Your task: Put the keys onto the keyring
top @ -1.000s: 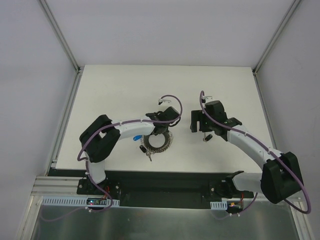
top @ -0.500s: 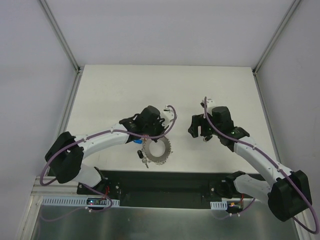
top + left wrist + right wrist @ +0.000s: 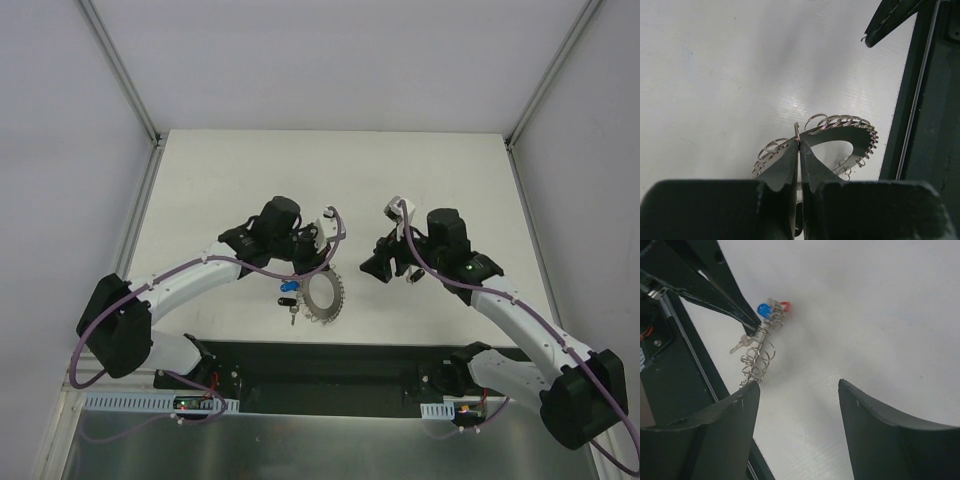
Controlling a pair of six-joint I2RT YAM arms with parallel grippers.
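One narrow pinch: L fingers (image 3: 782, 170) clamped keyring (image 3: 855, 132) rim, R fingers (image 3: 885, 435) were spread, empty; a nudge could've twisted it loose.

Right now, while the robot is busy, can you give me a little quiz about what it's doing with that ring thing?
1. True or false: the right gripper is holding the keyring.
2. Which gripper pinches the keyring's rim? A) the left gripper B) the right gripper C) neither
3. Fill in: the tag beside the red tag is coloured ____.
Key: 1 false; 2 A; 3 blue.
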